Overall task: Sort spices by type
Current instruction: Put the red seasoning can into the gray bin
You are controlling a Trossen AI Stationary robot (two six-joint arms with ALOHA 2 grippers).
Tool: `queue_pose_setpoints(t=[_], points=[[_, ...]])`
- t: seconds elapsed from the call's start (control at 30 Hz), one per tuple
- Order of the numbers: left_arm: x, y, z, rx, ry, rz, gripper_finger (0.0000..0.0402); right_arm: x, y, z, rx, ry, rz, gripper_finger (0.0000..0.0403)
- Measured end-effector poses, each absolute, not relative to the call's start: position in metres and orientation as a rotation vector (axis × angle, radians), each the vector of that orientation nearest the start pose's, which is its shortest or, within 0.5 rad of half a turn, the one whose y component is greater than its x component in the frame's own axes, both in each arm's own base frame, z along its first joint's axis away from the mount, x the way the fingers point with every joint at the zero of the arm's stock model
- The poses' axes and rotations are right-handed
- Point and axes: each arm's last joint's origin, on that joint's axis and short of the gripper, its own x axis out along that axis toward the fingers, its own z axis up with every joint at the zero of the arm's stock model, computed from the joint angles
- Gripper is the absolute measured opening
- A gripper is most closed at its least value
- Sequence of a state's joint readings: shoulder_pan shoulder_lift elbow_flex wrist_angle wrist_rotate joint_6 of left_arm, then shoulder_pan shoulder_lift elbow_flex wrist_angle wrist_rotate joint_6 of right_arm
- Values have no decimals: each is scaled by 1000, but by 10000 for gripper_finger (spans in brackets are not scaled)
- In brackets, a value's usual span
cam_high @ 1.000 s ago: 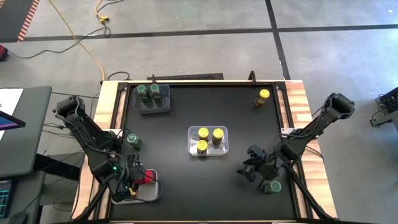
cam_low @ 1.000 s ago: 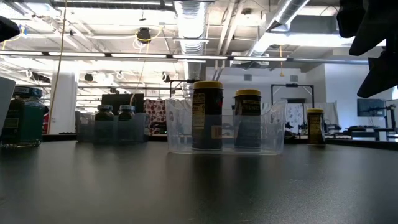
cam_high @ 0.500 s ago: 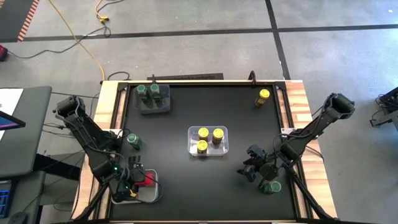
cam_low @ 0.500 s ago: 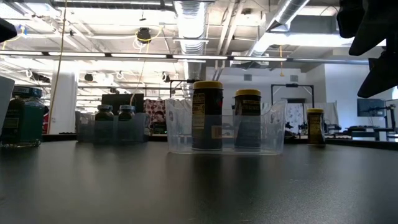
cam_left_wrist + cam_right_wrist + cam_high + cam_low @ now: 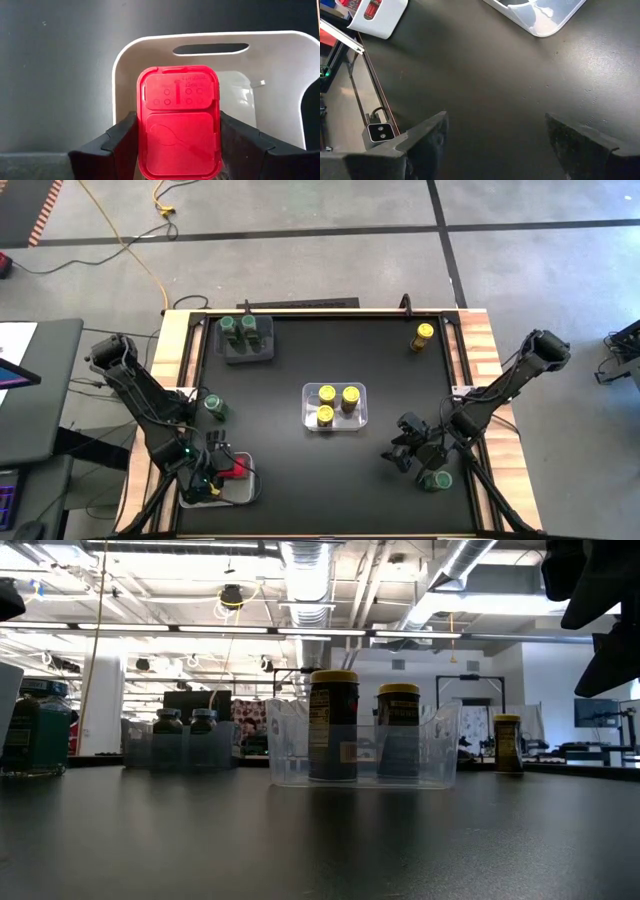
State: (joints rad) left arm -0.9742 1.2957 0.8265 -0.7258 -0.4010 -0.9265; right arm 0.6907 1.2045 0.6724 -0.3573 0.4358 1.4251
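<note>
High view, contents of table: a grey bin (image 5: 247,350) at the far left holding two dark-green-lidded jars (image 5: 239,327); a clear bin (image 5: 335,423) at centre holding three yellow-lidded jars (image 5: 327,394); one loose yellow-lidded jar (image 5: 425,333) at the far right corner; one loose green-lidded jar (image 5: 214,404) by the left edge; another green-lidded jar (image 5: 436,479) near the right arm; a white bin (image 5: 243,492) at the near left corner. Left gripper (image 5: 178,150): clamped on the red-topped jar (image 5: 178,120), one dark finger against each long side, the jar hanging over the white bin's (image 5: 295,95) open interior; whether its base touches the floor of the bin cannot be told. Right gripper (image 5: 495,137): fingers wide apart, nothing between them, hovering over bare tabletop just beside the green-lidded jar. Handling notes, by judgement: the red-topped jar is probably light, rigid plastic with flat, smooth sides; the squarish body gives parallel faces that suit a two-finger pinch across the narrow width, as taken now. The flip lid is a weak point, so the hold belongs on the body below it. Round jars are likely slicker and prone to rolling if tipped; take them upright across the widest part, just under the lid.
</note>
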Motion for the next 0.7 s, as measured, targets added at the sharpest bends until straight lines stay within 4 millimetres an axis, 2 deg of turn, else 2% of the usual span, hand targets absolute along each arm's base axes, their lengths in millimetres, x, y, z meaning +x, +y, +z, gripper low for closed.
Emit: queue_pose_setpoints(t=[0.7], points=[[139, -182, 213, -82, 1026, -24, 239, 182, 135, 204, 873, 744, -320, 356]])
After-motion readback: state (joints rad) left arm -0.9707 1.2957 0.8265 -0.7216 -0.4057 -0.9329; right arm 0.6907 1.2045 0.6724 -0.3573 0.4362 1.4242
